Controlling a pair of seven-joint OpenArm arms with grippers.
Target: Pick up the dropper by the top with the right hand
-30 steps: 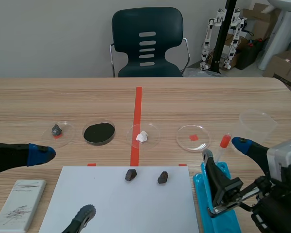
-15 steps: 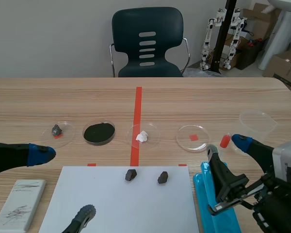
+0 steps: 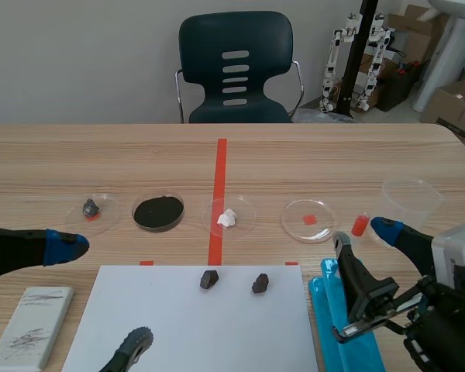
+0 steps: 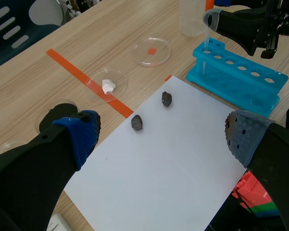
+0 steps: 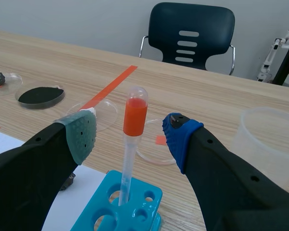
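Right wrist view: over the table [image 5: 241, 96], the right claw [image 5: 131, 137] hangs released, its pads flanking the dropper [image 5: 135, 118] at 9 and 3 o'clock of its orange top, not touching. The left claw [image 4: 162, 137] is released too. The blue rack [image 5: 102, 211] holds the dropper upright.

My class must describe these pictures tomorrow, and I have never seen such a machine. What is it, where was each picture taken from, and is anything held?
It is a robot with two black arms, each ending in two padded fingers. One picture looks across the wooden table from between the arms; the other two come from a camera on each wrist. On the table lie a white sheet with two dark stones, four clear dishes, a plastic cup and a blue rack. A dropper with an orange top stands in the rack. The right fingers are open, one on each side of that top, not touching it. The left fingers are open too. Nothing is held.
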